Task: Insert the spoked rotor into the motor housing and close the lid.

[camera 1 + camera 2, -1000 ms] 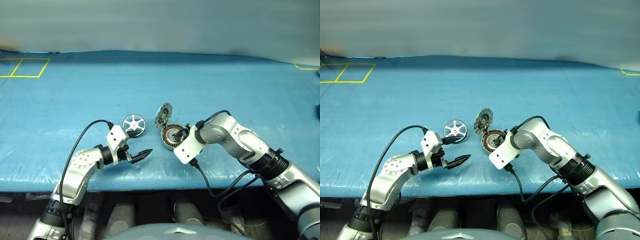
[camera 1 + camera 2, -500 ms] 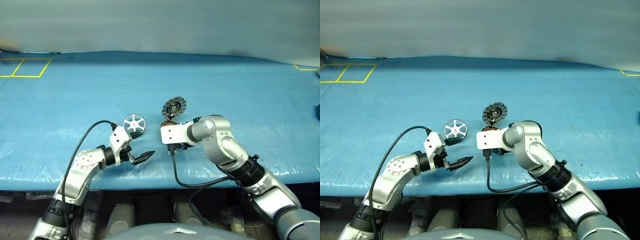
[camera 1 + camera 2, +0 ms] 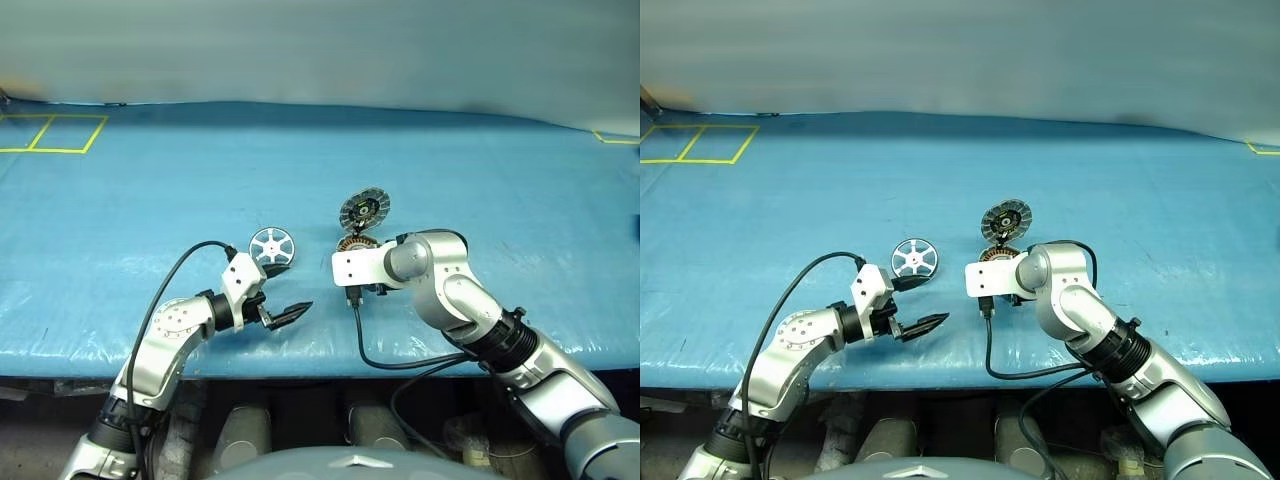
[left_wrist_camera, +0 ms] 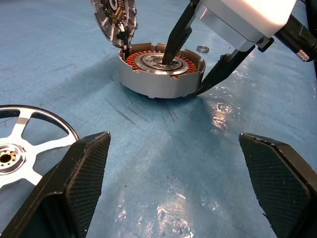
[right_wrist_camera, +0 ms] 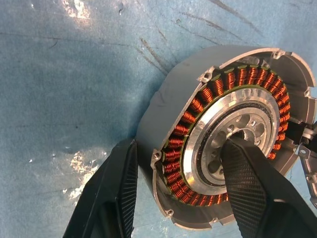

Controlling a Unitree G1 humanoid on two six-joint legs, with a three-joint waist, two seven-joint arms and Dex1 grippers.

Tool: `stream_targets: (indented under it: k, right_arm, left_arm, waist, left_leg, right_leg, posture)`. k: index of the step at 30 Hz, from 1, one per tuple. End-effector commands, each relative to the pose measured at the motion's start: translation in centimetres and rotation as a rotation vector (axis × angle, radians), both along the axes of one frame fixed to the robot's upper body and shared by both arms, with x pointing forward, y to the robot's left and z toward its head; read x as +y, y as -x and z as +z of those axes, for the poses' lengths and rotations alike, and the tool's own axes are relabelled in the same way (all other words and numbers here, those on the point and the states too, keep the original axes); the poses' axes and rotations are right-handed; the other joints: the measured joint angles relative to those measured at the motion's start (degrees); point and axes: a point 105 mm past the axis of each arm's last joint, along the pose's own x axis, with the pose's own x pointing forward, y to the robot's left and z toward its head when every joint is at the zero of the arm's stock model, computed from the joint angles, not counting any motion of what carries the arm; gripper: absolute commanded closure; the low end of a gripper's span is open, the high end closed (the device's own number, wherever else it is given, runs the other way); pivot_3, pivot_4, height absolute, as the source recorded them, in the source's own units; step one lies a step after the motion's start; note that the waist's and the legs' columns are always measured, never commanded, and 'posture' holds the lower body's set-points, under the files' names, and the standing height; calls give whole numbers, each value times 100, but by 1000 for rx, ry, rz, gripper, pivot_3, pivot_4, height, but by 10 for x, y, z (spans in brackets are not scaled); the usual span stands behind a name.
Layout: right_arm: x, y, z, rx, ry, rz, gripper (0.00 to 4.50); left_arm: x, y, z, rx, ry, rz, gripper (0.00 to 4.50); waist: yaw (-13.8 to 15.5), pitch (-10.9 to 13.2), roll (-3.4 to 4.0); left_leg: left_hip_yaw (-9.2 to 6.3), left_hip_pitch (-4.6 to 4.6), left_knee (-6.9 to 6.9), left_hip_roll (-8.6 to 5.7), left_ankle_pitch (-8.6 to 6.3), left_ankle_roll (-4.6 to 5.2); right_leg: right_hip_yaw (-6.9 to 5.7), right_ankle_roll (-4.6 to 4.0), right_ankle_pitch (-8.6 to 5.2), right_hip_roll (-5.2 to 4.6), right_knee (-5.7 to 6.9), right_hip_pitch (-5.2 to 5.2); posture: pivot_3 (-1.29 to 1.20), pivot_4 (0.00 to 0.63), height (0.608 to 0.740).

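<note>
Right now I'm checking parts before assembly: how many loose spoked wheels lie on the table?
1. The spoked rotor lies flat on the blue table, ahead of the open left gripper and left of the motor housing.

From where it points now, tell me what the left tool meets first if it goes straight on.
Probably the motor housing, straight ahead between the open left tool's fingers across bare blue cover; the right tool already straddles its wall. The spoked rotor lies off to the side.

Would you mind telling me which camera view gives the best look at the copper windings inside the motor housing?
The right wrist view: it looks straight into the motor housing, so the ring of copper windings shows coil by coil. The left wrist view shows them as a thin orange band inside the rim. In both eye views the right arm covers most of the housing.
</note>
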Motion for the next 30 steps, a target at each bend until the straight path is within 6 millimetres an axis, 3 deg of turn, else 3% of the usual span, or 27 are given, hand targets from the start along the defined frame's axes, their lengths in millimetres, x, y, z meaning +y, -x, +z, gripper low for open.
stream_targets:
  k: [1, 8, 9, 11, 23, 30]
  right_arm:
    - [4, 7, -8, 83, -57, -65, 2377]
    - [10, 5, -8, 92, -92, -100, 2377]
    - [11, 7, -8, 102, -93, -92, 1655]
    - [13, 10, -7, 117, -103, -85, 1112]
    - [23, 18, 13, 111, -205, -82, 1112]
    - [11, 8, 30, -38, -227, -124, 1112]
  left_arm:
    - [-2, -2, 5, -34, 2, -10, 0]
    - [-2, -1, 5, -36, -3, -13, 0]
    - [-2, -1, 5, -36, -3, -11, 0]
    - [-1, -1, 5, -35, -4, -9, 0]
    - [0, 0, 5, -32, -1, -6, 0]
    - [-2, 1, 5, -27, 2, -17, 0]
  waist:
    - [-6, 0, 0]
    - [-29, 0, 0]
    - [-30, 0, 0]
    - [-30, 0, 1]
    - [-35, 2, 2]
    - [-31, 3, 3]
  left_leg:
    - [-1, 0, 0, 0, 0, 0]
    - [-3, 1, -4, 2, 0, 0]
    - [-3, 1, -4, 2, 0, 0]
    - [-3, 0, -4, 2, 0, 0]
    - [-4, -7, -17, 2, 0, 0]
    - [-4, -13, -18, 2, 0, -1]
  right_leg:
    - [0, 0, 0, 0, 0, 0]
    - [-4, -4, -2, 2, 0, -1]
    - [-4, -4, -3, 2, 0, -1]
    - [-4, -4, -3, 2, 0, -2]
    - [-4, -8, -5, 2, -3, -17]
    - [-5, -9, -6, 1, -3, -22]
  posture:
    - [0, 150, 740]
    - [0, 150, 740]
    - [0, 150, 740]
    - [0, 150, 740]
    - [0, 150, 740]
    - [0, 150, 740]
